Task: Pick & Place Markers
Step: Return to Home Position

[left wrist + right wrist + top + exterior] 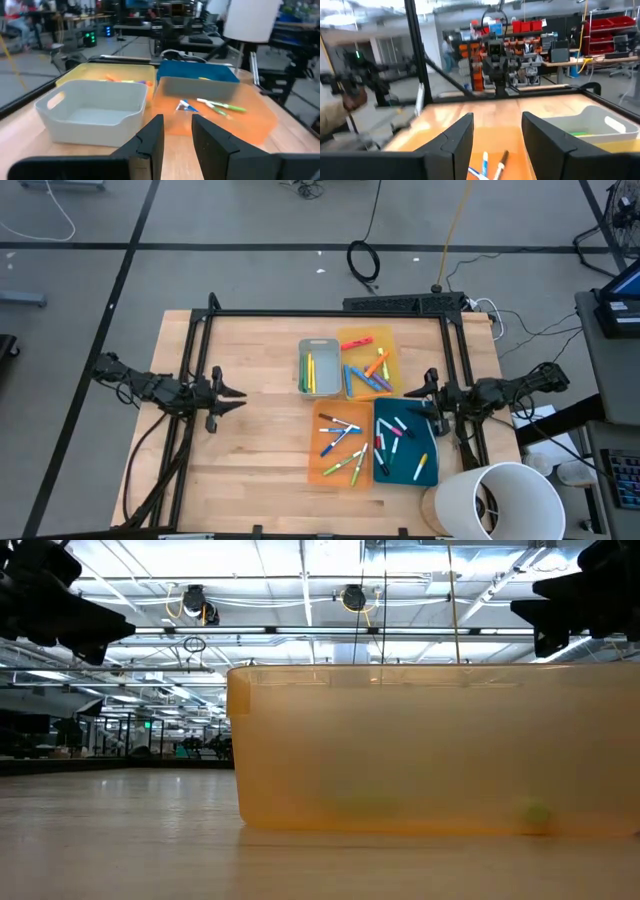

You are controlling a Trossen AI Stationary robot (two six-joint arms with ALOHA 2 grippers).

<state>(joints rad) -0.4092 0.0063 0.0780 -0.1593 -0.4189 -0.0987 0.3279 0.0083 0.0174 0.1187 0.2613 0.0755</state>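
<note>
Four trays stand together right of the table's middle: a grey one [319, 367], a yellow one [366, 363], an orange one [341, 443] and a teal one [406, 442]. Markers in mixed colours lie flat in all of them, such as yellow and green ones [310, 370] in the grey tray and several [340, 442] in the orange tray. My left gripper [238, 393] [177, 135] hovers left of the trays, pointing level at them, open and empty. My right gripper [408, 392] [497, 135] hovers over the trays' right side, open and empty.
A black frame [330, 313] borders the table's far and side edges. A white cylinder [505, 500] stands at the near right corner, and a power strip [405, 303] lies at the far edge. Bare wood [260, 450] spreads left of the trays.
</note>
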